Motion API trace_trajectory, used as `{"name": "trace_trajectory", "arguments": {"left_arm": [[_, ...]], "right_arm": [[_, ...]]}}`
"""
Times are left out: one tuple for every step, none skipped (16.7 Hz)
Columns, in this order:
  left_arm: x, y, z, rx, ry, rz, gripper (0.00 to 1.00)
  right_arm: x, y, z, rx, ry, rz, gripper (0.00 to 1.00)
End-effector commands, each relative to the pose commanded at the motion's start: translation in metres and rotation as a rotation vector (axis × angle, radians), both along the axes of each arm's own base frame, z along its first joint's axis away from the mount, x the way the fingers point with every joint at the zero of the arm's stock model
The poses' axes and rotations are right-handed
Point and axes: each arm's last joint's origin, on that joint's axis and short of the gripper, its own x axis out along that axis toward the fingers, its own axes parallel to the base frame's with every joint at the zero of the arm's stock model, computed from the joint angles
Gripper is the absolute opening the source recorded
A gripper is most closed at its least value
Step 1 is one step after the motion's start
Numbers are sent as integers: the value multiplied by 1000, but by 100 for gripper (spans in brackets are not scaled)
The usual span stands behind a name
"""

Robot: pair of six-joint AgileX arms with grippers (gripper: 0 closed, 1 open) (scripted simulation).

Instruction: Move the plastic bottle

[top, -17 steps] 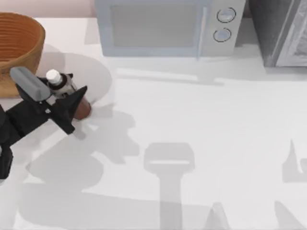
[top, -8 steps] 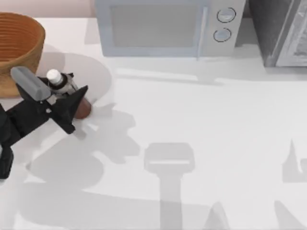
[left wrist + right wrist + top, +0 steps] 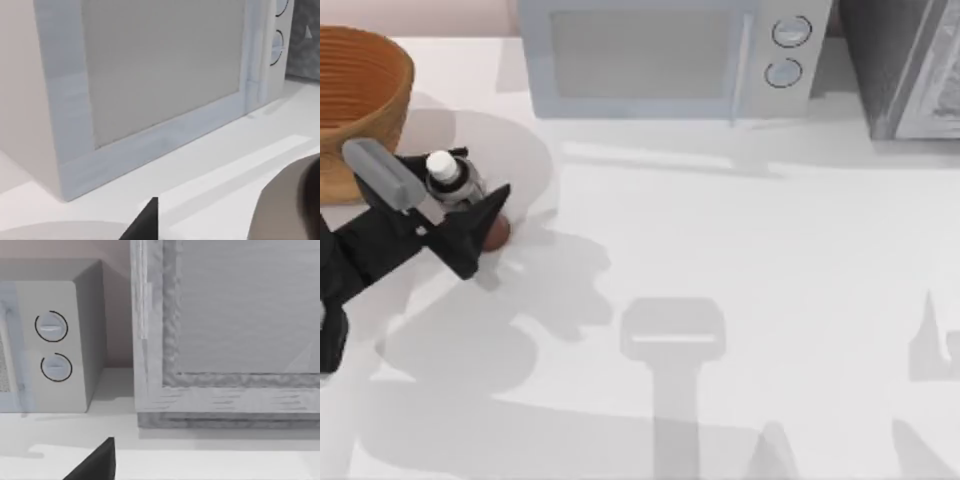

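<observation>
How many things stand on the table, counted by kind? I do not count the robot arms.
Plastic bottle: 1
Woven basket: 1
Microwave: 1
Grey cabinet: 1
Total: 4

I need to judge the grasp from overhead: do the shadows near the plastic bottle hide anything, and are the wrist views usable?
Top view: soft grey shadows spread over the table beside the left end effector, but the plastic bottle stays readable, white cap bright. Left wrist view: evenly lit microwave, a blurred brown shape at the frame edge. Right wrist view: evenly lit, no glare.
</observation>
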Motion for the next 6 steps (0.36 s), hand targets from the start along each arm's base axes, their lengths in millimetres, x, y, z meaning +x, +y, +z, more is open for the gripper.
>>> {"name": "trace_trajectory", "arguments": {"left_arm": [[0,0,0,0,0,0,100],[0,0,0,0,0,0,100],[0,0,0,0,0,0,100],[0,0,0,0,0,0,100],[0,0,0,0,0,0,100],[0,0,0,0,0,0,100]], "right_arm": [[0,0,0,0,0,0,100],[0,0,0,0,0,0,100],[0,0,0,0,0,0,100],[0,0,0,0,0,0,100],[0,0,0,0,0,0,100],[0,0,0,0,0,0,100]]}}
